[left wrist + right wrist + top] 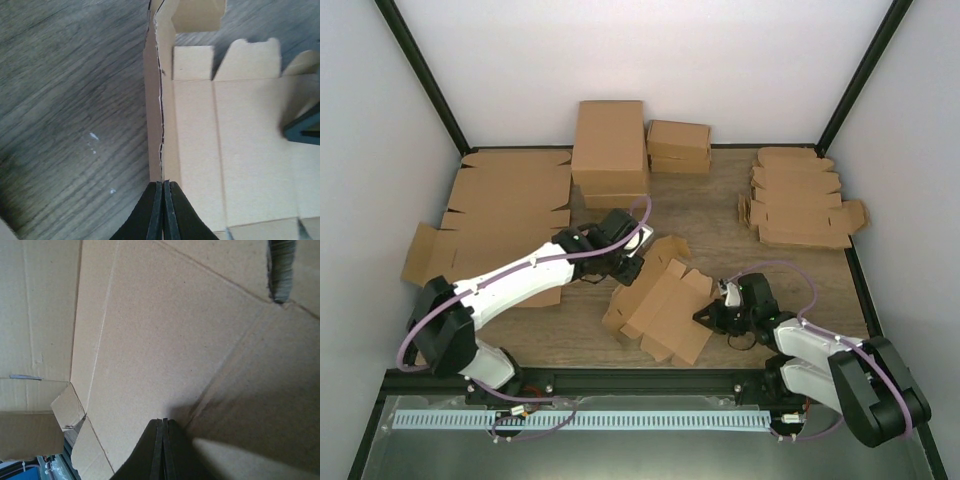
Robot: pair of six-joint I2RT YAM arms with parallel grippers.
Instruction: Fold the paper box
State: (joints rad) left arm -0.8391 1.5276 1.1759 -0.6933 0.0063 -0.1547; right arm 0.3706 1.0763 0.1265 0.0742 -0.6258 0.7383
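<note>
The paper box (pixel 665 300) lies part-folded in the middle of the wooden table, its flaps spread out. My left gripper (pixel 632 265) is at the box's far-left edge. In the left wrist view it (pixel 163 183) is shut on the raised double-layer side wall of the paper box (pixel 240 140). My right gripper (pixel 705 318) sits at the box's right side. In the right wrist view it (pixel 163 420) is shut, with its tips against a flat panel of the paper box (pixel 165 330) and nothing between them. A dark fingertip of the right gripper (pixel 302 127) shows over the box floor.
Large flat cardboard sheets (pixel 500 215) cover the left of the table. Two folded brown boxes (pixel 610 150) (pixel 678 145) stand at the back. A stack of flat die-cut blanks (pixel 800 200) lies at the back right. White walls and black frame posts enclose the table.
</note>
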